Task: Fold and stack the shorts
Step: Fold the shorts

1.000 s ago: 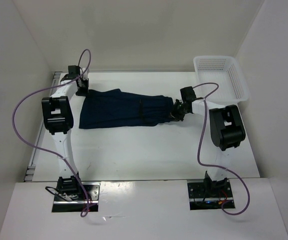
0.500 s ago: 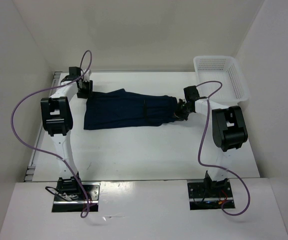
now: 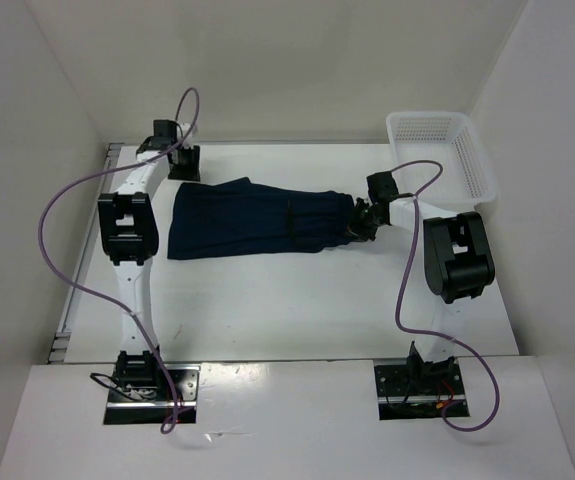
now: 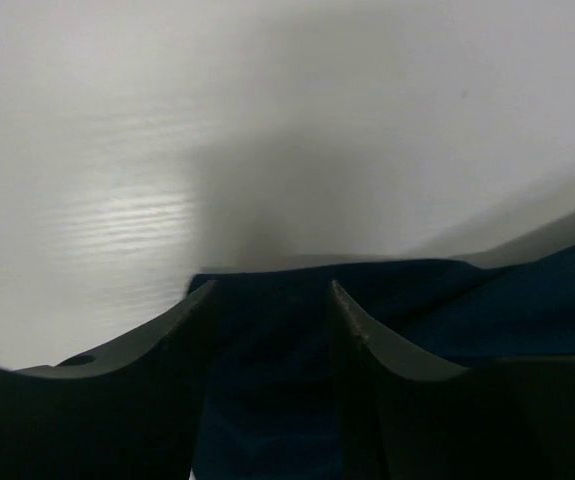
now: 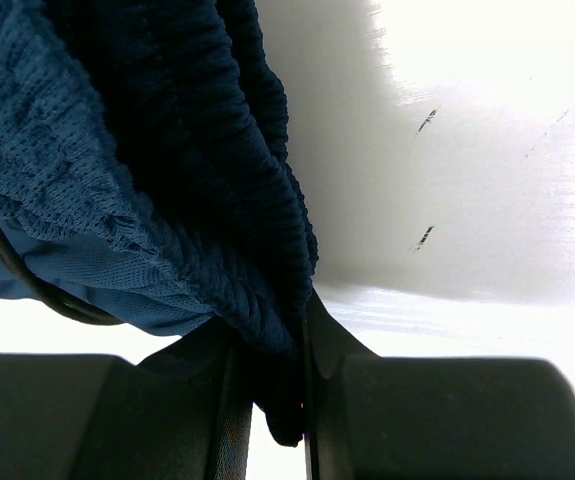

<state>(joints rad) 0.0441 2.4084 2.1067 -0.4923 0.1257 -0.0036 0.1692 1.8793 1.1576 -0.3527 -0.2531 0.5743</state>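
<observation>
The dark navy shorts (image 3: 257, 215) lie stretched flat across the middle of the table, legs to the left and waist to the right. My left gripper (image 3: 182, 165) hovers open just past the far left corner of the leg end, holding nothing. In the left wrist view its fingertips (image 4: 267, 290) stand apart, with the cloth's edge (image 4: 487, 300) below them. My right gripper (image 3: 359, 222) is shut on the gathered waistband at the shorts' right end. The right wrist view shows the ribbed waist fabric (image 5: 147, 120) pinched between the closed fingers (image 5: 267, 340).
A white mesh basket (image 3: 479, 165) stands at the back right corner of the table. White walls enclose the table on the left, back and right. Purple cables loop from both arms above the table.
My left gripper has opened, let go of the leg end and moved toward the back of the table. The shorts slid slightly right, then settled. The right gripper keeps its grip.
</observation>
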